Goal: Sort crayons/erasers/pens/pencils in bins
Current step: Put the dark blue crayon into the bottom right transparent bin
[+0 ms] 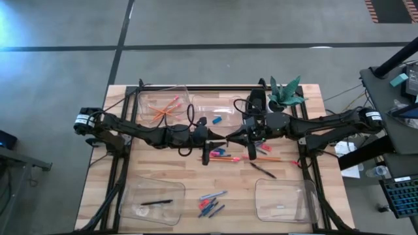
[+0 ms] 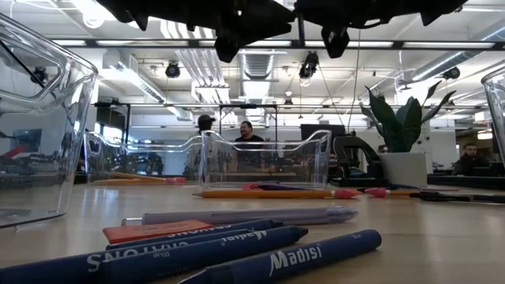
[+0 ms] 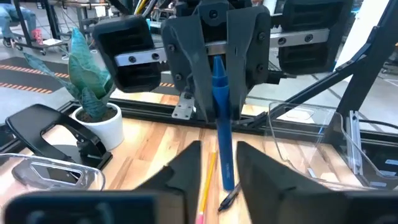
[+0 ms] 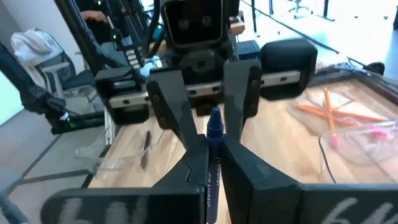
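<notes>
Open-plan lab: exposed ceiling ducts [image 2: 197,67], workbenches [image 2: 473,180].

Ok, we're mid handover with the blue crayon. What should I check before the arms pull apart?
1. Right gripper shut on the blue crayon: ok.
2. Left gripper open, with a gap on each side of the crayon: ok.
3. Crayon held above the table, clear of the pencil below: ok.
4. Room to swing: not ok. The grippers are nose to nose over the table's middle, so back the left one off first.
5. Target bin: cannot tell. The far middle bin holds one small blue piece, too small to identify.
</notes>
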